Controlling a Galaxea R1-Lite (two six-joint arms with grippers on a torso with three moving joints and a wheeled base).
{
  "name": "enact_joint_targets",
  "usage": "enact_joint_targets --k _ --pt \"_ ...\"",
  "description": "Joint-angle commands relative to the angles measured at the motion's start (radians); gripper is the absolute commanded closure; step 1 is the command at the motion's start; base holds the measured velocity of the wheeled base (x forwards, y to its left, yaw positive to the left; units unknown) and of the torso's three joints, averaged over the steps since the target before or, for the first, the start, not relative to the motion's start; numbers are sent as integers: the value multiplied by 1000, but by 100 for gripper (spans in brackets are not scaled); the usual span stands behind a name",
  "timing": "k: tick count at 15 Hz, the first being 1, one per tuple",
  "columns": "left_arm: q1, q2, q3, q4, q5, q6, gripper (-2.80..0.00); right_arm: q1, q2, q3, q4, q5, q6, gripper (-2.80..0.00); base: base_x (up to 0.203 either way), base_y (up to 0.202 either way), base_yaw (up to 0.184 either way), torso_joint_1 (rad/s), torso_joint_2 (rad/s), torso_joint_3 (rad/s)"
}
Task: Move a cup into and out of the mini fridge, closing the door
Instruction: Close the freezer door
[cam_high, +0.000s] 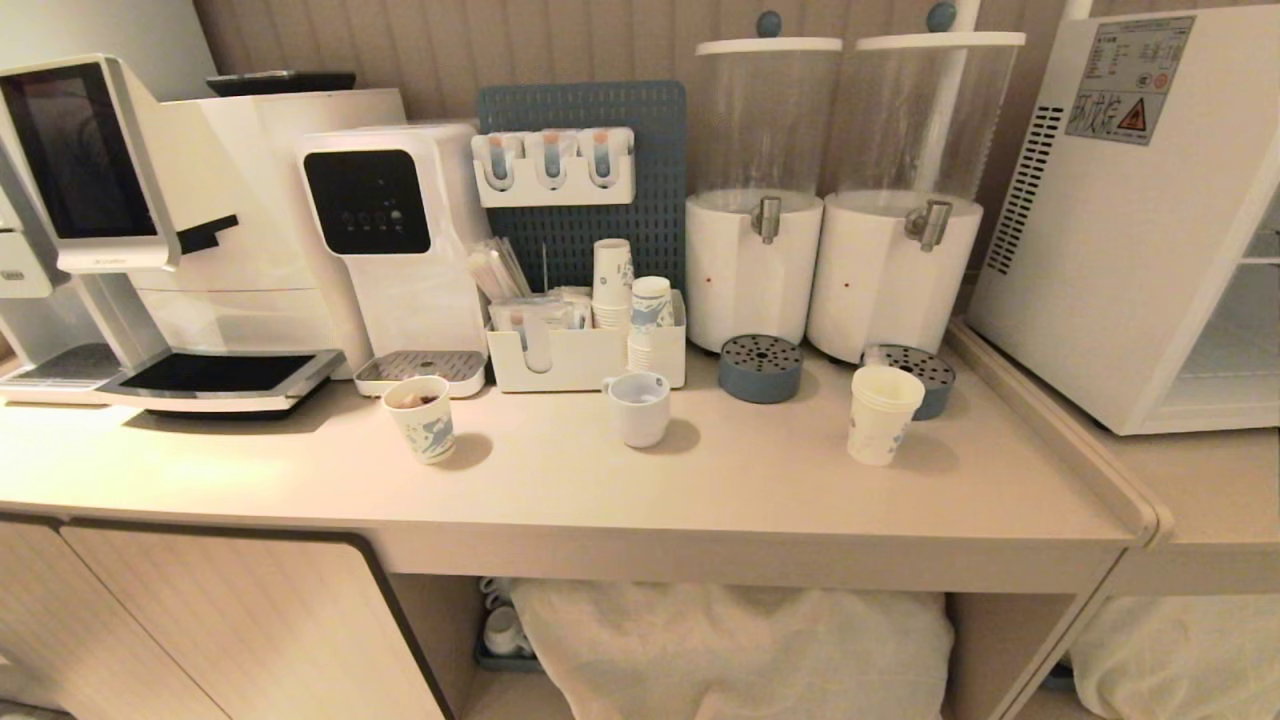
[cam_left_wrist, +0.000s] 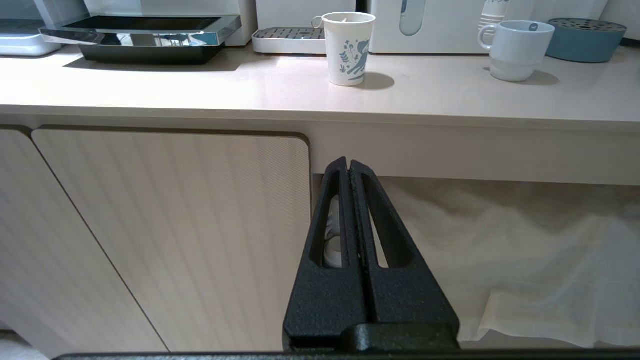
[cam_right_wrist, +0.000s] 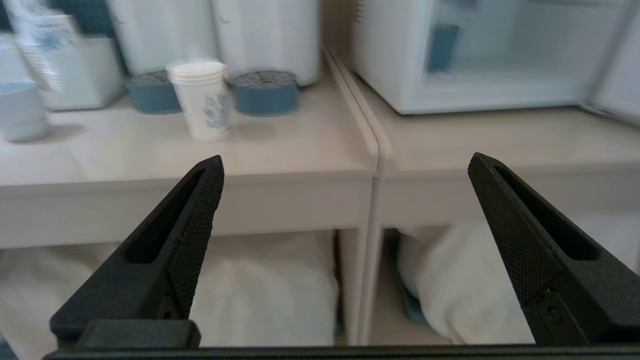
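Note:
The cup (cam_high: 882, 412), tall white paper with small blue print, stands on the counter in front of the right drink dispenser; the right wrist view shows the cup (cam_right_wrist: 201, 98) too. The mini fridge (cam_high: 1130, 210) sits at the right on the adjoining counter, its inside open to view (cam_right_wrist: 480, 55). Only a pale strip at the right wrist view's far right edge may be the door. My right gripper (cam_right_wrist: 345, 160) is open and empty, low in front of the counter edge. My left gripper (cam_left_wrist: 348, 162) is shut on nothing, before the cabinet front. Neither arm shows in the head view.
A short patterned paper cup (cam_high: 422, 418) and a white ceramic cup (cam_high: 638, 406) stand on the counter. Behind are a coffee machine (cam_high: 150, 230), a water dispenser (cam_high: 395, 240), an organiser with stacked cups (cam_high: 590, 350), two drink dispensers (cam_high: 755, 190) and blue drip trays (cam_high: 760, 366). White cloth lies under the counter (cam_high: 730, 640).

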Motion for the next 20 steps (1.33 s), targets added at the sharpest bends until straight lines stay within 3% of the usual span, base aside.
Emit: enact_joint_targets --k 1,3,7,8,17,20 --pt "0 1 18 -1 0 -1 0 0 -3 11 84 114 6 -280 0 0 0 0 0 0" --pt "0 1 18 -1 0 -1 0 1 -3 -2 184 142 18 -280 0 0 0 0 0 0" --pt "0 1 18 -1 0 -1 0 1 -3 -2 185 142 25 -280 0 0 0 0 0 0" --pt "0 1 19 -1 0 -1 0 1 -3 -2 184 142 30 0 0 0 0 0 0 0" --pt "0 1 18 -1 0 -1 0 1 -3 -2 184 128 42 0 0 0 0 0 0 0" --pt "0 1 18 -1 0 -1 0 1 -3 -2 185 128 42 0 -143 0 1 1 0 3"
